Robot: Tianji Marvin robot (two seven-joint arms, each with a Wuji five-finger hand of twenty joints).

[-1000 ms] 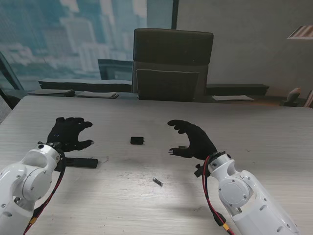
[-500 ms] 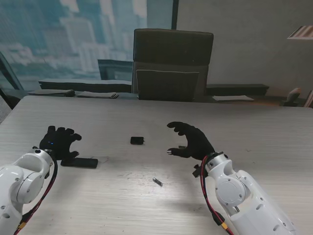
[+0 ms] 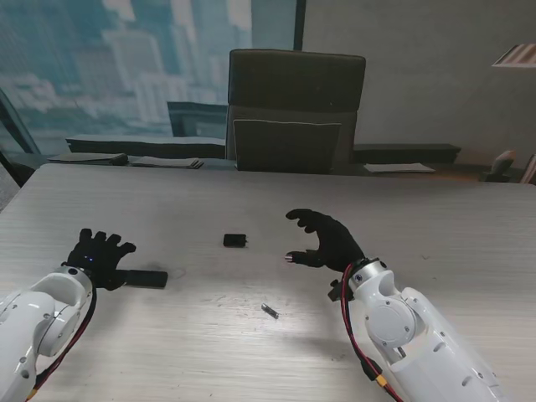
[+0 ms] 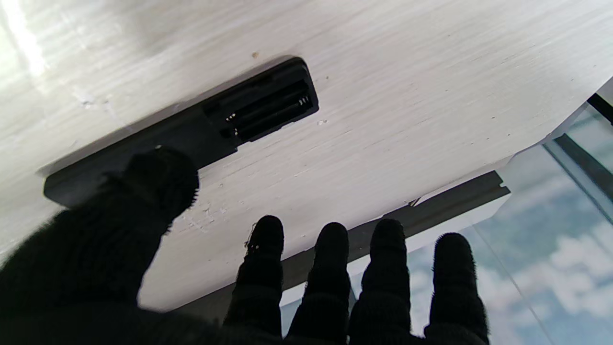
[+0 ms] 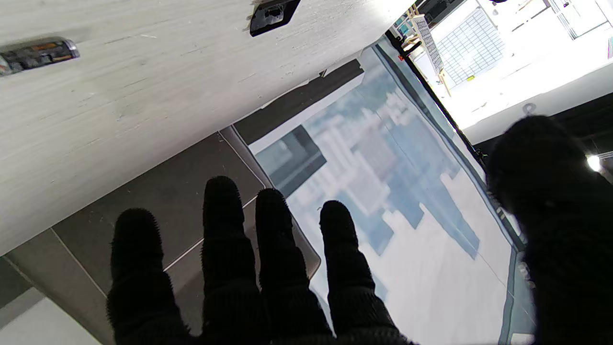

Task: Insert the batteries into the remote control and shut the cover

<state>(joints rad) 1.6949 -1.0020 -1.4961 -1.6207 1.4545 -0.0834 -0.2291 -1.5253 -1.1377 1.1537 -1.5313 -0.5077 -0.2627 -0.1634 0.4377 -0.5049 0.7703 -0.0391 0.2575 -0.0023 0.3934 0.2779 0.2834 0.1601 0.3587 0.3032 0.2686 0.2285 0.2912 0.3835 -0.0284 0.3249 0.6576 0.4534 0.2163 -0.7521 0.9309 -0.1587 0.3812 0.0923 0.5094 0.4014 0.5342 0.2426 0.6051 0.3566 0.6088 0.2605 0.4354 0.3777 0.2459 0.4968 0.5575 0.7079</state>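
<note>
The flat black plastic remote control (image 3: 136, 278) lies lengthwise just right of the spread, empty left hand (image 3: 99, 256); the right hand (image 3: 328, 243), also wide and empty, hovers well apart.

left hand (image 3: 99, 255) drew back nearer me | thumb seemingly on remote control (image 3: 142, 278)

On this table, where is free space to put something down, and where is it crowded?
Free: the wide strip of table between the cover and the far edge, and the right part beyond the right hand. Also the near middle, nearer to me than the battery. Crowded: around the remote, where the left hand hovers.
</note>
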